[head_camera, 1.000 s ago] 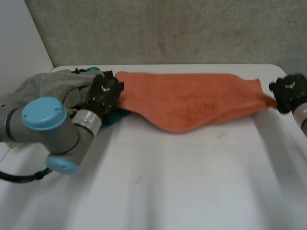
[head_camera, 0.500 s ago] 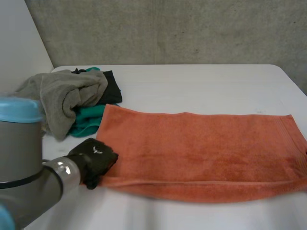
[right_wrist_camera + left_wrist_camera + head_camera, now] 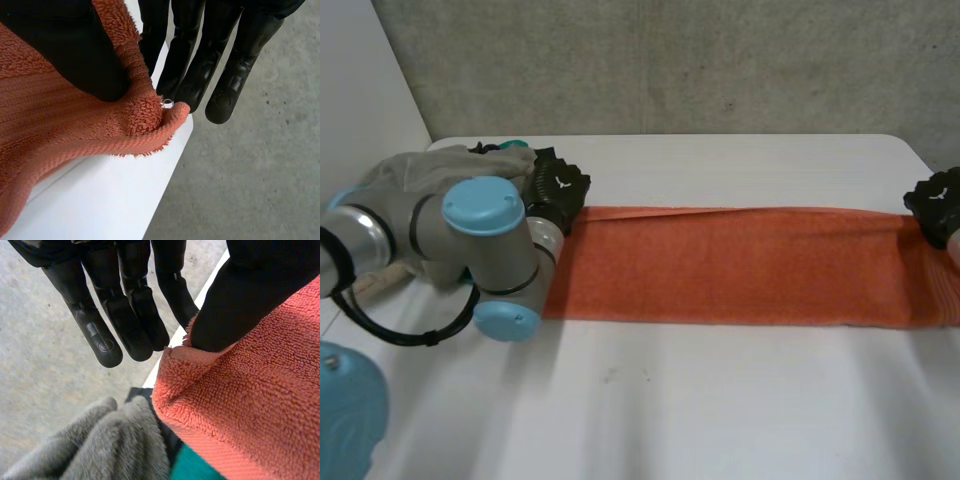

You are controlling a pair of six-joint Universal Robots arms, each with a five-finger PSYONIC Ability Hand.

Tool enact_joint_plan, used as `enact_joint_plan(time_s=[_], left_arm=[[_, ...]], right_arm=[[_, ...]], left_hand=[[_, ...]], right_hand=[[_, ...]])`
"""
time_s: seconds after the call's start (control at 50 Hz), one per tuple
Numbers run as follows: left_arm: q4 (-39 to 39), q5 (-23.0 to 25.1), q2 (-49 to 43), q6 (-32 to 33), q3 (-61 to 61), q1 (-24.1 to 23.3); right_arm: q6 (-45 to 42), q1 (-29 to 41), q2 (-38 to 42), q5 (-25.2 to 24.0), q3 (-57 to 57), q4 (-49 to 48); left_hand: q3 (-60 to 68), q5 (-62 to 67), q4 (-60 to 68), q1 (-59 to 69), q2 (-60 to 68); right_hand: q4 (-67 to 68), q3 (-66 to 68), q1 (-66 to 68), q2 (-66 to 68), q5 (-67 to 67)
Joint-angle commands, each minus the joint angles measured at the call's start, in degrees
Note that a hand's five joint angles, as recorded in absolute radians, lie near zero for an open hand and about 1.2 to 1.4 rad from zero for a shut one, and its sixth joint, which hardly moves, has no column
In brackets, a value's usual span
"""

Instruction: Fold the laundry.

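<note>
Your left hand (image 3: 558, 190) pinches the orange towel (image 3: 740, 265) at its far left corner, thumb against straight fingers. Your right hand (image 3: 935, 203) pinches the far right corner the same way, at the table's (image 3: 720, 410) right edge. Half a second ago the towel lay open; now its near edge is carried over to the far edge, leaving a narrower strip. The first fold looks made. The grey pile (image 3: 430, 175) waits at the table's far left corner.

Towel (image 3: 740, 265) now folded narrower.
Left hand (image 3: 557, 192) moved from its near corner to its far corner; right hand (image 3: 935, 203) reappeared opposite.
</note>
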Motion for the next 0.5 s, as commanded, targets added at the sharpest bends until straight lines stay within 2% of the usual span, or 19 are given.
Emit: enact_joint_plan(time_s=[0.02,0.04,0.06,0.1,0.16,0.2,0.24,0.26,0.32,0.34,0.42,0.5], left_arm=[[5.15,0.2,-5.81,3.45,4.85,-0.36],[5.58,0.46,-5.99,3.54,4.42,-0.88],[5.94,0.55,-5.9,3.54,4.06,-1.15],[6.9,0.64,-5.64,3.28,3.19,-1.59],[10.06,0.64,-2.66,3.19,0.55,-2.47],[12.25,0.55,0.23,2.93,-2.51,-2.47],[13.23,0.47,2.09,2.84,-4.89,-2.47],[13.5,0.47,2.79,2.84,-6.03,-2.47],[13.68,0.38,5.17,2.66,-10.61,-2.73],[13.59,0.29,5.78,2.49,-11.83,-2.74],[13.5,0.2,11.4,-0.4,-19.38,-3.0],[13.5,0.38,14.57,-4.27,-23.96,-3.09]], right_arm=[[0.4,2.36,5.2,2.94,-4.1,-4.84],[0.66,2.62,5.12,4.17,-4.1,-5.2],[1.1,2.71,4.86,5.06,-4.01,-5.29],[3.63,2.97,3.29,7.42,-2.79,-5.2],[7.51,2.54,-0.41,8.32,0.02,-4.85],[11.63,2.19,-5.67,7.7,3.36,-4.15],[13.93,1.66,-9.54,6.48,5.73,-3.1],[15.24,0.79,-12.78,4.38,7.74,-1.09],[15.87,-1.94,-16.05,0.51,10.22,3.75],[15.87,-4.3,-17.19,-2.12,11.44,7.51],[15.34,-9.66,-18.26,-6.43,13.82,16.56],[13.59,-12.92,-18.61,-8.47,16.45,19.32]], left_hand=[[-29.63,-28.04,-30.05,-25.3,-29.93],[-55.54,-53.96,-55.96,-51.22,-55.85],[-44.98,-43.4,-45.4,-40.65,-45.28],[-58.54,-56.96,-58.96,-54.22,-58.85],[-58.54,-56.96,-58.96,-54.22,-58.85],[-58.54,-56.96,-58.96,-54.22,-58.85],[-58.54,-56.96,-58.96,-54.22,-58.85],[-58.54,-56.96,-58.96,-54.22,-58.85],[-58.54,-56.96,-58.96,-54.22,-58.85],[-58.54,-56.96,-58.96,-54.22,-58.85],[-58.54,-56.96,-58.96,-54.22,-58.85],[-58.54,-56.96,-58.96,-54.22,-58.85]], right_hand=[[-58.18,-58.4,-46.51,-57.41,-56.91],[-58.18,-58.4,-46.51,-57.41,-56.91],[-58.18,-58.4,-46.51,-57.41,-56.91],[-58.18,-58.4,-46.51,-57.41,-56.91],[-58.18,-58.4,-46.51,-57.41,-56.91],[-58.18,-58.4,-46.51,-57.41,-56.91],[-58.18,-58.4,-46.51,-57.41,-56.91],[-58.18,-58.4,-46.51,-57.41,-56.91],[-58.18,-58.4,-46.51,-57.41,-56.91],[-58.18,-58.4,-46.51,-57.41,-56.91],[-58.18,-58.4,-46.51,-57.41,-56.91],[-58.18,-58.4,-46.51,-57.41,-56.91]])
